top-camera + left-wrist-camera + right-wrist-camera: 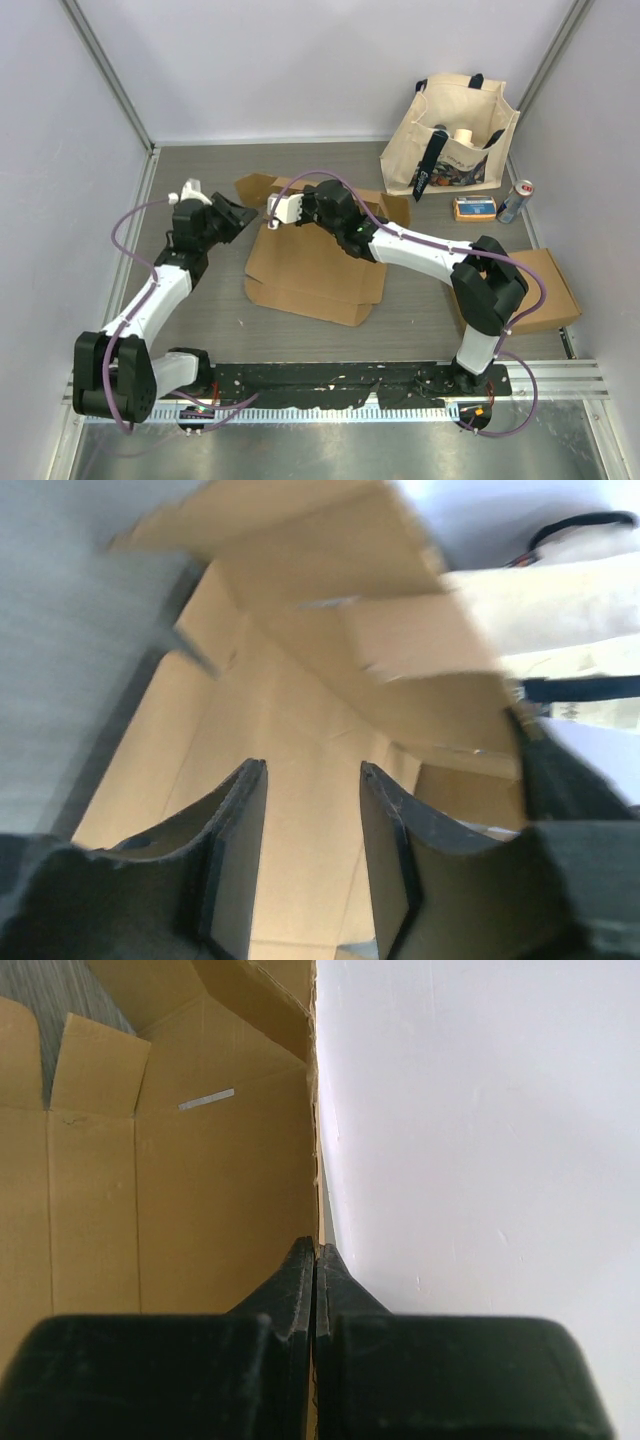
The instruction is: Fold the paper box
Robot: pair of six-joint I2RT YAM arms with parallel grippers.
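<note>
Mid-bench, between the two arms: paper box, brown cardboard, mostly flat and unfolded, near flaps splayed toward the arm bases, far flaps partly lifted.

At the box's far left corner: right hand, fingers pressed together and pinching the thin edge of a raised cardboard panel. From the right wrist, panel edge running straight into the seam between the fingers, box interior to the left of it with a pale strip of tape, white wall to the right.

Just left of that same corner: left hand, fingers spread partway, pointed at the lifted flaps. From the left wrist, cardboard visible through the gap and beyond, one flap tilted overhead and blurred. Contact between pads and cardboard: cannot tell.

Far right corner of the bench: cream tote bag standing open, dark straps, items inside too small to name. Just in front of the bag: small orange packet, and beside it an upright drinks can. Near right edge, partly under the right arm's elbow: second cardboard box, closed and flat-topped, well apart from the first.
</note>
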